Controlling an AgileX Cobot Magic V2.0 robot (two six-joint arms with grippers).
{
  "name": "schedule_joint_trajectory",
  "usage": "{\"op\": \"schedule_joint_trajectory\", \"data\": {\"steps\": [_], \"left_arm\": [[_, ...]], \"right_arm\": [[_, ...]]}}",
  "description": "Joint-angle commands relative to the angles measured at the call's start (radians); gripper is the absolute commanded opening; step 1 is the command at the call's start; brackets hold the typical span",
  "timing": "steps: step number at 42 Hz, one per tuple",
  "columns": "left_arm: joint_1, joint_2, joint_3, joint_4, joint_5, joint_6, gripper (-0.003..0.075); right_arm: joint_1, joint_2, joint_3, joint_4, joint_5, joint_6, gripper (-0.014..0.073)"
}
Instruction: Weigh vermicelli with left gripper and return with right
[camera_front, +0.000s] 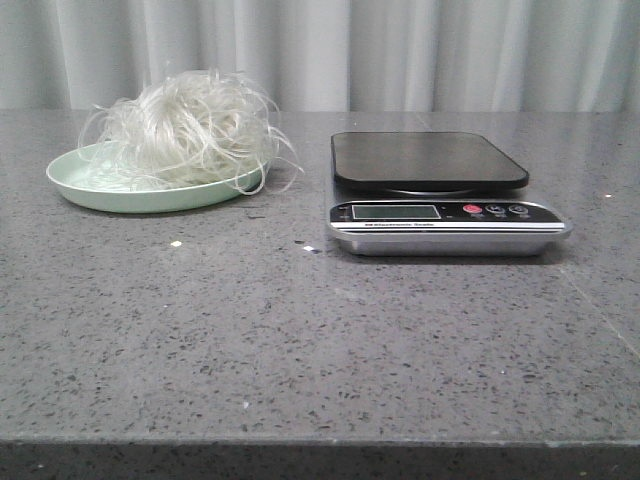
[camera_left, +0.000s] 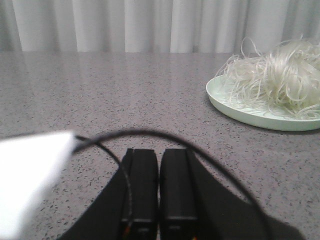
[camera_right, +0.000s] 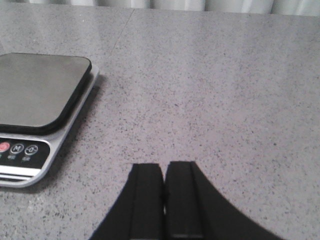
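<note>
The vermicelli (camera_front: 190, 125), a fluffy ball of thin white strands, lies on a pale green plate (camera_front: 100, 190) at the back left of the table; both also show in the left wrist view, the vermicelli (camera_left: 280, 75) on the plate (camera_left: 260, 117). A digital scale (camera_front: 430, 160) with a black platform stands at the centre right, its platform bare; it also shows in the right wrist view (camera_right: 40, 90). My left gripper (camera_left: 159, 152) is shut and empty, low over the table, away from the plate. My right gripper (camera_right: 164, 166) is shut and empty, beside the scale. Neither gripper shows in the front view.
A grey speckled stone tabletop (camera_front: 300, 340) with its front edge near the camera. A white curtain (camera_front: 400, 50) hangs behind the table. A black cable (camera_left: 115, 135) loops over the left fingers, and a blurred white patch (camera_left: 30, 175) sits close to the left wrist camera.
</note>
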Motion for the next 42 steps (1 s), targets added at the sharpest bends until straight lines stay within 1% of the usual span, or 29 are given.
{"op": "schedule_joint_trajectory", "data": {"steps": [1,5,8,11,16,27,32,42], "left_arm": [[0.002,-0.022,0.008,-0.008,-0.075,-0.001,0.0137],[0.002,-0.022,0.008,-0.008,-0.075,-0.001,0.0137],[0.002,-0.022,0.008,-0.008,-0.075,-0.001,0.0137],[0.002,-0.022,0.008,-0.008,-0.075,-0.001,0.0137],[0.002,-0.022,0.008,-0.008,-0.075,-0.001,0.0137],[0.002,-0.022,0.008,-0.008,-0.075,-0.001,0.0137],[0.002,-0.02,0.008,-0.008,-0.073,-0.001,0.0137],[0.002,-0.02,0.008,-0.008,-0.075,-0.001,0.0137]], "right_arm": [[0.0,0.0,-0.023,-0.083,-0.043,0.086,0.0151],[0.002,-0.011,-0.007,-0.219,-0.051,0.255,0.0151],[0.014,-0.038,0.018,-0.299,-0.076,0.357,0.0151],[0.035,-0.084,0.057,-0.343,-0.121,0.407,0.0151],[0.063,-0.198,0.144,-0.346,-0.195,0.409,0.0151],[0.065,-0.492,0.315,-0.344,-0.229,0.409,0.0151],[0.063,-0.467,0.317,-0.351,-0.203,0.409,0.0151],[0.063,-0.483,0.317,-0.35,-0.243,0.409,0.0151]]}}
